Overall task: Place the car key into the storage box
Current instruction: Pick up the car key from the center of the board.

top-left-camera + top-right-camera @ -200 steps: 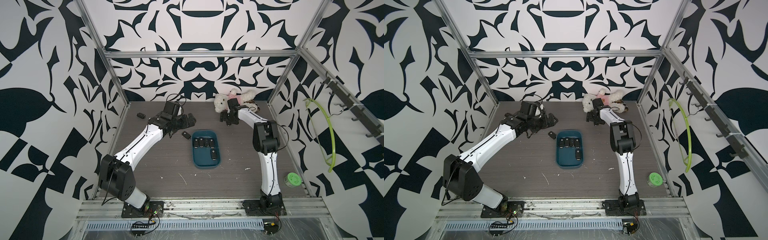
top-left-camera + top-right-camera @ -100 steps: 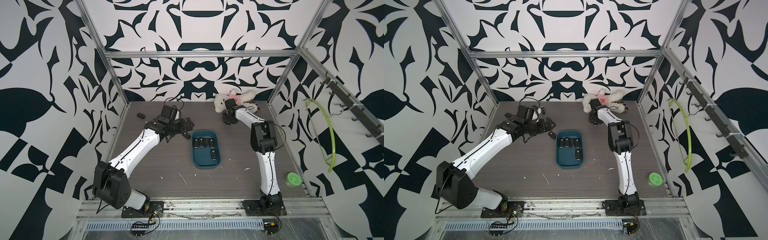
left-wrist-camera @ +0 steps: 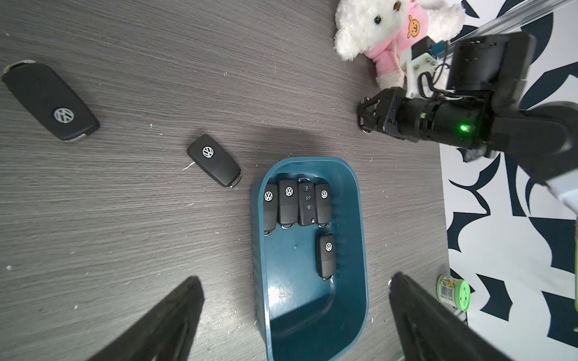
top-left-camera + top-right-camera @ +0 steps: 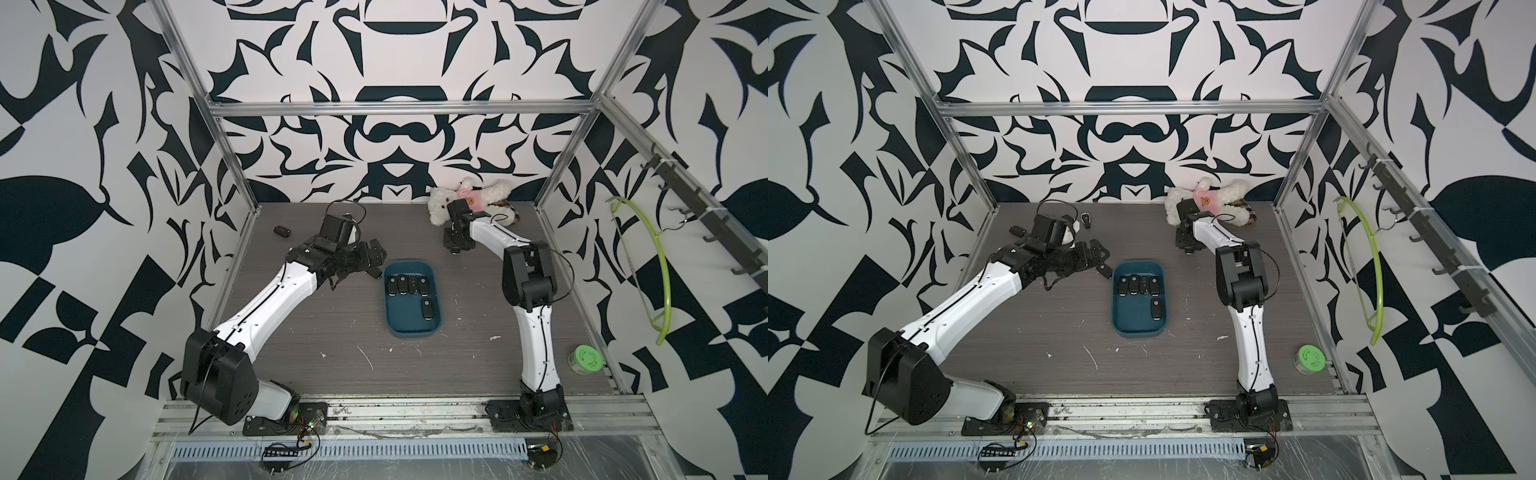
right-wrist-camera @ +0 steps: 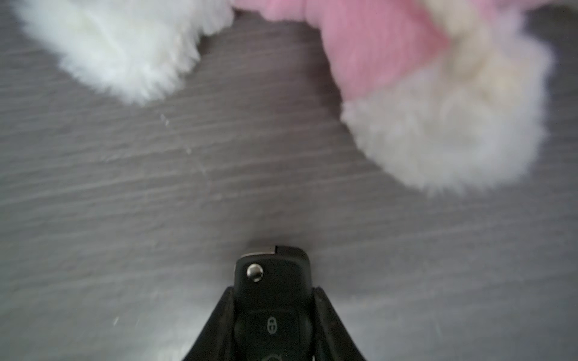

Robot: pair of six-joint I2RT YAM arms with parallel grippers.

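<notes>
Key [image 5: 272, 300], black with its lock button facing up, is pinched by its sides between the closed right fingers [image 5: 219, 325]; its end, with a small metal stud, sticks out past the fingertips. Whether it is clear of the desk [image 5: 125, 203] I cannot tell. Just ahead of these fingers lies a white bear [image 5: 438, 131] in a pink top. The box [image 3: 294, 281] is well apart from them, on the desk ahead of the left fingers [image 3: 162, 325], which are spread wide with nothing in them; the box's near end shows between the two. Inside it, a row of four keys [image 3: 289, 204] lies side by side at the end far from the left fingers, and a fifth key [image 3: 327, 256] lies alone nearer to them. A loose key [image 3: 214, 160] lies on the desk just beside the box's far corner, and another key [image 3: 50, 101] lies farther out. A green tub [image 3: 453, 292] stands past the box, at the desk's edge.
</notes>
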